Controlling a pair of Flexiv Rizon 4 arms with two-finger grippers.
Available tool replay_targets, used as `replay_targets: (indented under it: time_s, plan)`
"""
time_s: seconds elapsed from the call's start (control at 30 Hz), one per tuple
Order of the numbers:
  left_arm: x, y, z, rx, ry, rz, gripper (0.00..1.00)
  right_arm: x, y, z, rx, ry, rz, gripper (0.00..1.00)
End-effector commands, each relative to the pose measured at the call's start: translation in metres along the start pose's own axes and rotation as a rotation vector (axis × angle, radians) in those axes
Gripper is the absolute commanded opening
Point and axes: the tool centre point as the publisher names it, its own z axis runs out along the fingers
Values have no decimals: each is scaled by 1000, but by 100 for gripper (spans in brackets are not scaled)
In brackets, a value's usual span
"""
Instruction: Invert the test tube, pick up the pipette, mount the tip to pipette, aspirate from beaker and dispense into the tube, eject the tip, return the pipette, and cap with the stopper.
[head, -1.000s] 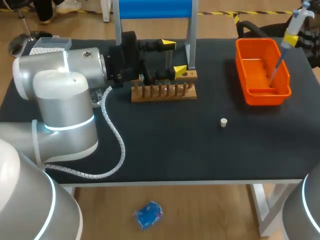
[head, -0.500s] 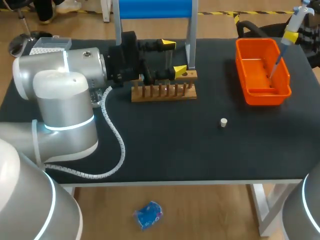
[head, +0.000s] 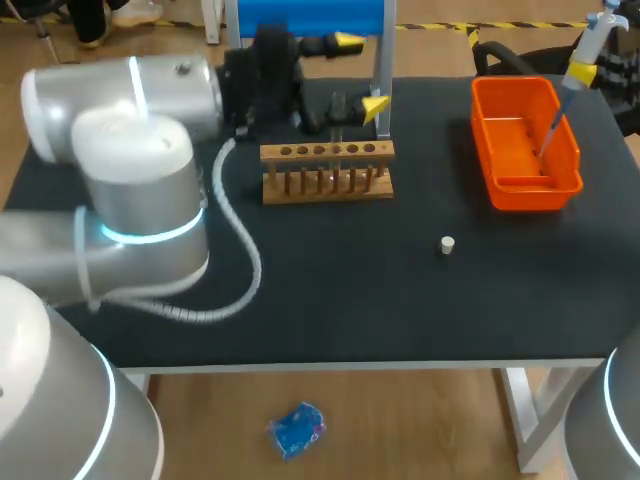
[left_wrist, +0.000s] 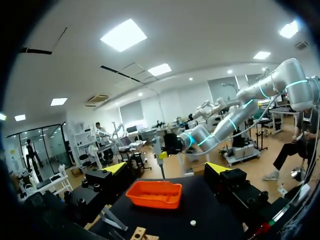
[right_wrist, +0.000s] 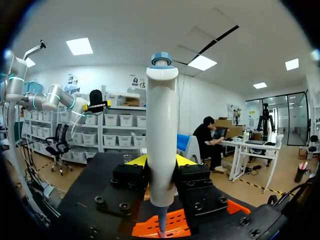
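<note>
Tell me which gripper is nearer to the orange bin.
Right. The right gripper holds the pipette over the orange bin, its tip pointing down into it. The left gripper is far off to the side, above and behind the wooden rack.

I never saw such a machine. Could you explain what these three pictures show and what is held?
It is a robot with two arms at a black table. One picture looks down from above; the two round ones come from cameras on each wrist. On the table stand a wooden rack, an orange tray and a small white stopper. The right gripper is shut on a pipette over the tray. The left gripper, beside the rack, is open.
</note>
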Motion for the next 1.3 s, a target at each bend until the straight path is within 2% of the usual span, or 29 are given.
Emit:
replay_targets:
  time_s: [0.03,0.13,0.37,0.47,0.57,1.17,1.23,1.3]
  plan:
    - [-34,-20,59,-109,51,2,100,-1,0,-1,0,4,-1,0]
    - [-46,-23,86,-131,73,-48,100,-1,0,-1,0,4,-1,0]
    - [-55,-32,146,-217,94,-44,100,-1,0,-1,0,4,-1,0]
    - [-55,-25,169,-329,70,-61,100,-1,0,-1,0,4,-1,0]
    - [-54,-11,187,-421,76,-123,100,-1,0,-1,0,4,-1,0]
    - [-54,-11,187,-421,76,-123,100,-1,0,-1,0,4,-1,0]
    - [-55,1,195,-435,56,-126,100,-1,0,-1,0,4,-1,0]
    - [-57,8,204,-381,65,-140,100,-1,0,-1,0,4,-1,0]
